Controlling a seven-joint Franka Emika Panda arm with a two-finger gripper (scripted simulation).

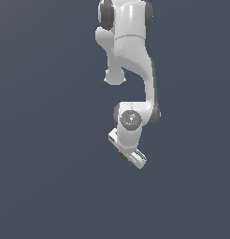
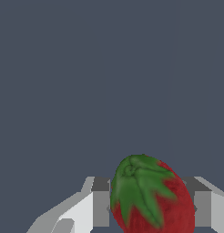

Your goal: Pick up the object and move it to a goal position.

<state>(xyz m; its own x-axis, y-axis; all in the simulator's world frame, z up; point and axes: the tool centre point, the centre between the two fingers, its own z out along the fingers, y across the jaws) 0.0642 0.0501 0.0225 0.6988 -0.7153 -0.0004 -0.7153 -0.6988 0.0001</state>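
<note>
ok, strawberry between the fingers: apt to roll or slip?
Likely yes. The strawberry is rounded and tapering, so it could roll if set down. Its smooth curved sides between the flat fingers of the tool may pivot or slip. It looks large beside them, but probably light.

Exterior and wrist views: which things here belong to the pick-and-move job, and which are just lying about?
Job:
- strawberry, sitting between the fingers
- gripper

Lying about:
- nothing else shows, only plain grey ground; no goal marker is visible
</note>
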